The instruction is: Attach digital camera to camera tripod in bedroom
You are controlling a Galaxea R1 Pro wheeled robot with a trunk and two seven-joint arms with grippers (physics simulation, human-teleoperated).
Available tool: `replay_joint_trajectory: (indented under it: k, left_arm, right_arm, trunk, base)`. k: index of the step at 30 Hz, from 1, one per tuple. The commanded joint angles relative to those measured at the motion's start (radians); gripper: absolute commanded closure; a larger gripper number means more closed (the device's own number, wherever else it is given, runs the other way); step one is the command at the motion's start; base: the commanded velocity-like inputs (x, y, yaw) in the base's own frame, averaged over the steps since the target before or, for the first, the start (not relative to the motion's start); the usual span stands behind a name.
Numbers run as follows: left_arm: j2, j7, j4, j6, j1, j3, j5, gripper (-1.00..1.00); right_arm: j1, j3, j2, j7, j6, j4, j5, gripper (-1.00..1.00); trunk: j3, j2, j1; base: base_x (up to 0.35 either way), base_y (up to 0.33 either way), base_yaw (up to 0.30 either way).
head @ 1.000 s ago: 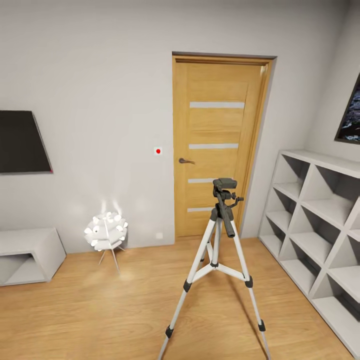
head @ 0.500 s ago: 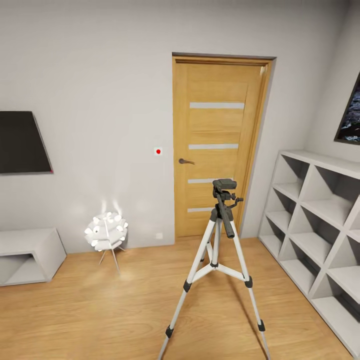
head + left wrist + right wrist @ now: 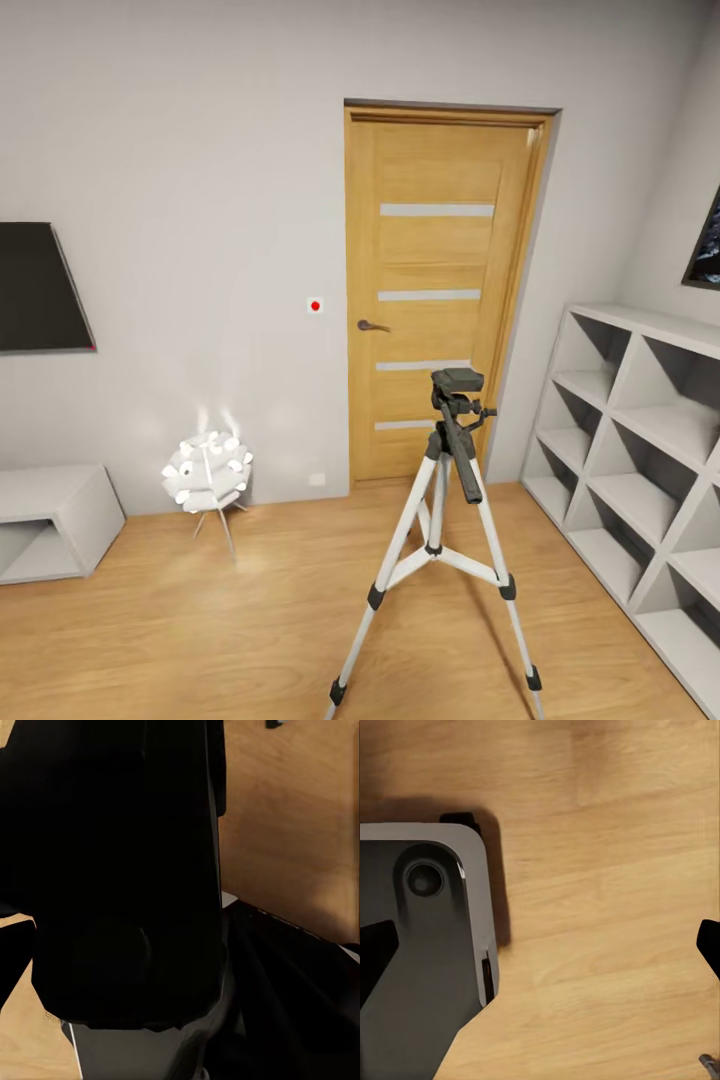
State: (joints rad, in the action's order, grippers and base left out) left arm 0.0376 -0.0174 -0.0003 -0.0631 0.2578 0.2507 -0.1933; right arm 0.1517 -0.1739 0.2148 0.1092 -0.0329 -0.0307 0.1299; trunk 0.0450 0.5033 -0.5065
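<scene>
Bare floor (image 3: 200,640) surrounds the camera tripod (image 3: 445,520); shelf (image 3: 640,460) crowds one side.

A home room: wood floor (image 3: 200,630), panelled door (image 3: 435,290), grey cube shelf (image 3: 640,470), white lamp (image 3: 207,472).

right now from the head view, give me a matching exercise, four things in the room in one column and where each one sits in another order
Things:
1. camera tripod
2. white lamp
3. wooden door
4. cube shelf

Places:
A. along the right-hand wall
B. on the floor by the back wall, left of the door
C. standing on the wood floor in front of the door
D. set in the back wall, shut

Pairs: 1-C, 2-B, 3-D, 4-A
</scene>
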Motion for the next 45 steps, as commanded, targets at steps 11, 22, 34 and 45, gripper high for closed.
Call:
replay_joint_trajectory:
  k: [11,22,34,45]
  left_arm:
    - [0.000,-0.001,0.000,-0.001,0.001,-0.002,-0.008,1.00]
    - [-0.001,0.000,0.000,-0.001,0.001,-0.001,-0.008,1.00]
    - [-0.002,0.001,0.000,-0.003,0.001,-0.002,-0.008,1.00]
    - [-0.006,0.000,0.000,-0.003,0.001,0.001,-0.016,1.00]
  right_arm:
    - [0.002,-0.009,0.000,0.002,-0.004,-0.003,0.010,-1.00]
    - [0.002,-0.009,-0.001,0.001,-0.003,-0.003,0.010,-1.00]
    - [0.002,-0.009,-0.002,0.000,-0.001,-0.004,0.010,-1.00]
    - [0.003,-0.009,-0.004,0.001,-0.002,-0.004,0.008,-1.00]
  trunk:
    - [0.002,0.002,-0.001]
    - [0.002,0.002,-0.001]
    - [0.002,0.002,-0.001]
    - [0.002,0.002,-0.001]
  base:
    - [0.290,0.181,0.000]
    - [0.199,0.308,-0.023]
    - [0.162,0.326,-0.222]
    - [0.029,0.061,-0.243]
